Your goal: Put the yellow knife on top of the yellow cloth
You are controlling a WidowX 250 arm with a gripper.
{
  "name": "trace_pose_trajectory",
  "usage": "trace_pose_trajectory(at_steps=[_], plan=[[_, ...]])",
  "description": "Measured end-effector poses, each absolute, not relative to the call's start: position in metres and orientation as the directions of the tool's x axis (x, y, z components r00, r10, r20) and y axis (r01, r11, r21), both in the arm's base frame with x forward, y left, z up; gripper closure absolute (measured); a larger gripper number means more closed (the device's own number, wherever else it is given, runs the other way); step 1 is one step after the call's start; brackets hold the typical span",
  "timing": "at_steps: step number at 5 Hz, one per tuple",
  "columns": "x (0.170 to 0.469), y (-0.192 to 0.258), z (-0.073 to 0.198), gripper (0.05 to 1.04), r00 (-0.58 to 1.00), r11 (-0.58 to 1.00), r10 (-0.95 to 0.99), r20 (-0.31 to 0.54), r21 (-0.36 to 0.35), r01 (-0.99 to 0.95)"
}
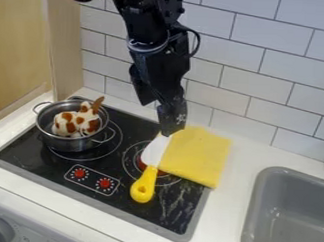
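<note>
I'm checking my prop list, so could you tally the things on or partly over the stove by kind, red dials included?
Knife: 1
Cloth: 1
Pot: 1
Spotted toy, in the pot: 1
Red dials: 2
Total: 6

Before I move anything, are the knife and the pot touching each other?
Apart. The camera view shows a strip of the black stove between the pot and the knife.
</note>
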State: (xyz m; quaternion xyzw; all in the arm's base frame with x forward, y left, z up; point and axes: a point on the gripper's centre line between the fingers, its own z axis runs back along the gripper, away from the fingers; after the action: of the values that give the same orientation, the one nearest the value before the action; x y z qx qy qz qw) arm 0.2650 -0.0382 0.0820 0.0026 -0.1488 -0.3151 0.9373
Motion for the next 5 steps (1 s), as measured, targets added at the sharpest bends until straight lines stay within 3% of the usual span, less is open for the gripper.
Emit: trace_pose_trajectory(at_steps=[2, 5], plan=[[0.248, -0.042, 0.065, 0.084, 0.816, 0.846, -0.522, 0.248, 0.024, 0.533], [0.241, -0.042, 0.060, 0.084, 0.954, 0.977, -0.213, 0.210, 0.012, 0.215]])
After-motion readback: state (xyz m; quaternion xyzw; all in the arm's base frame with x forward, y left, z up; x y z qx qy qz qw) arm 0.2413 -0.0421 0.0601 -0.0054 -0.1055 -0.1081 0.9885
